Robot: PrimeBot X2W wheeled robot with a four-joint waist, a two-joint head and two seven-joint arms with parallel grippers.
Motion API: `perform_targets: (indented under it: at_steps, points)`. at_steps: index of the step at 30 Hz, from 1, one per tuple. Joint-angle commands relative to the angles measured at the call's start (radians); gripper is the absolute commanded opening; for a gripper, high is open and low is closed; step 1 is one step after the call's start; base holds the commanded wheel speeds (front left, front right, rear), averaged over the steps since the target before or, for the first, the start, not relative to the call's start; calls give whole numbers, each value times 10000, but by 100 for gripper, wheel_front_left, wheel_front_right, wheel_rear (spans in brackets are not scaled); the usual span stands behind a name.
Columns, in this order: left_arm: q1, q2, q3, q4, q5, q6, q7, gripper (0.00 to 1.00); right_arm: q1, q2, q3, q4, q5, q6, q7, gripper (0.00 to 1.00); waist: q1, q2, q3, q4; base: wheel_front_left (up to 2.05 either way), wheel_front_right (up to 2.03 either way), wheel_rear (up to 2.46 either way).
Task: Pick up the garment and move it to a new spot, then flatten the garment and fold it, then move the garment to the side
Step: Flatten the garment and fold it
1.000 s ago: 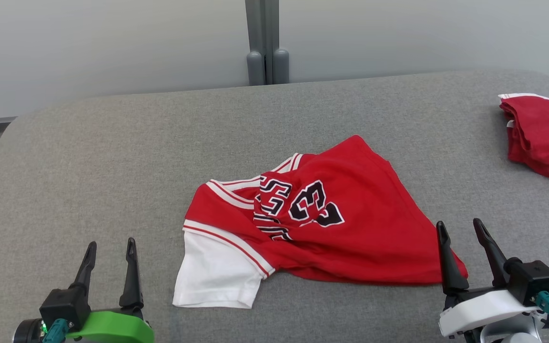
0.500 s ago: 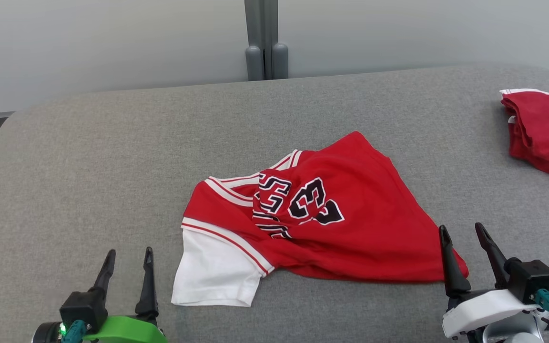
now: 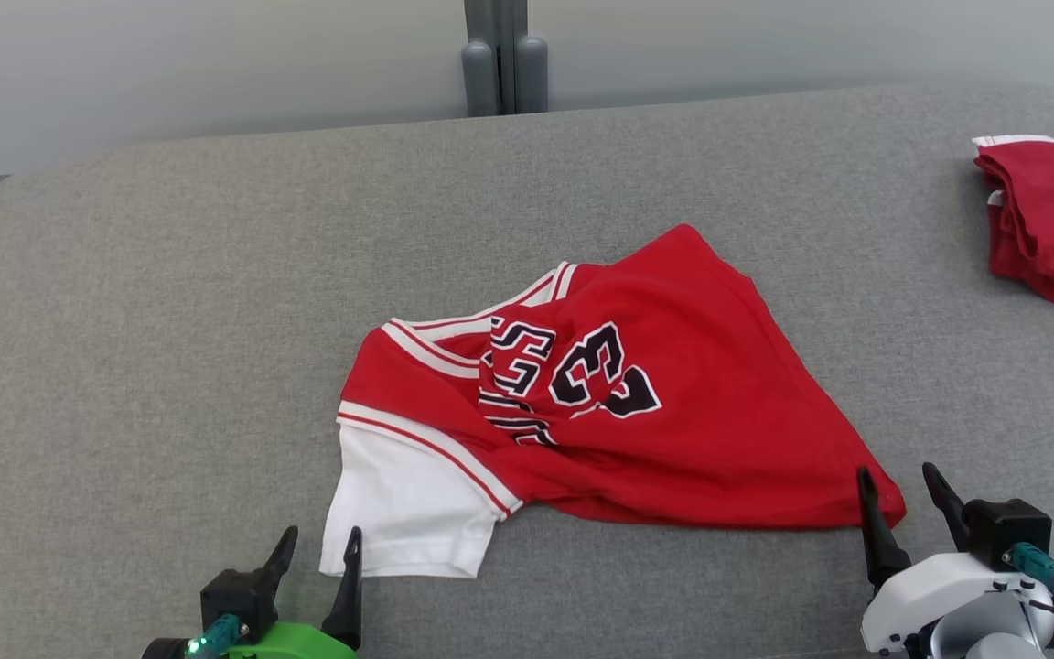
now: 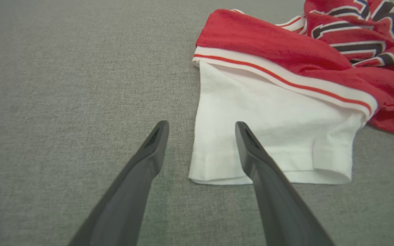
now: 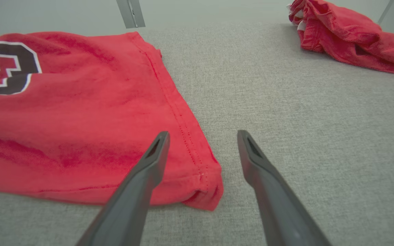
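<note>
My left gripper [image 3: 323,538] has its fingers spread wide with nothing between them. In the left wrist view one finger sits over the white sleeve [image 4: 286,136] and the other over bare grey cloth, with the sleeve's hem corner in the gap. I cannot tell whether the tips touch the fabric.

My right gripper [image 3: 897,474] is just as wide and empty. It straddles the near right corner of the jersey [image 3: 701,448], with one finger over the red hem and the other over the table [image 3: 170,320].

The jersey lies rumpled in the middle of the table. Its black numbers face up, and the sleeve sticks out towards my left side. A second red bundle [image 3: 1048,229] sits at the far right edge, well apart from it. A grey post [image 3: 493,55] stands behind the table's far edge.
</note>
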Motion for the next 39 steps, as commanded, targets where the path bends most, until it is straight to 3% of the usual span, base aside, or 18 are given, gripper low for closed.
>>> perform_targets:
  at_steps: [1, 13, 14, 15, 16, 17, 18, 19, 24, 32, 39]
  points:
    - [-207, 33, 6, 185, -139, -19, 0, 100, -237, -50, 0, 255, 18, -11, -83, 100, 0, -1, 141, -53, 0, 0, 0]
    - [-649, -31, -255, 1294, -213, -112, 13, 100, -1208, -96, 546, 2276, 560, -11, -316, 100, 0, -1, 448, -104, 0, 0, 0]
    - [-652, -41, -326, 1362, -233, -123, 16, 100, -1227, -58, 616, 2355, 640, -11, -316, 80, 0, -1, 438, -95, 0, 0, 0]
    - [-626, -52, -438, 1461, -291, -133, 21, 100, -1188, -32, 698, 2431, 773, -10, -304, 21, 0, -1, 420, -80, 0, 0, 0]
    - [-620, -61, -503, 1549, -357, -145, 21, 96, -1149, -40, 736, 2462, 865, -11, -301, 0, 0, -1, 398, -63, 0, 0, 0]
    - [-613, -79, -610, 1636, -449, -157, 22, 42, -1083, -74, 791, 2460, 941, -10, -309, 0, 0, -1, 369, -49, 0, 0, 0]
    - [-603, -87, -696, 1692, -531, -167, 22, 11, -1019, -87, 821, 2406, 993, -11, -314, 0, 0, -1, 344, -41, 0, 0, 0]
    - [-577, -95, -789, 1723, -636, -177, 24, 0, -953, -81, 840, 2188, 1031, -11, -318, 0, 0, -1, 312, -38, 0, 0, 0]
    - [-488, -85, -1051, 1382, -1014, -178, 13, 0, -588, -110, 809, 1095, 932, -11, -324, 0, 0, -1, 236, -54, 0, 0, 0]
    - [-970, -77, -867, -410, -1607, -182, 2, 0, -933, -284, 1078, -620, 952, -10, -327, 0, 0, -1, 333, -129, 0, 0, 0]
    - [-2683, 769, -1132, -1581, -2147, -185, 280, 0, -2699, -775, 1741, -949, 1348, -11, -328, 0, 0, -1, 773, -201, 0, 0, 0]
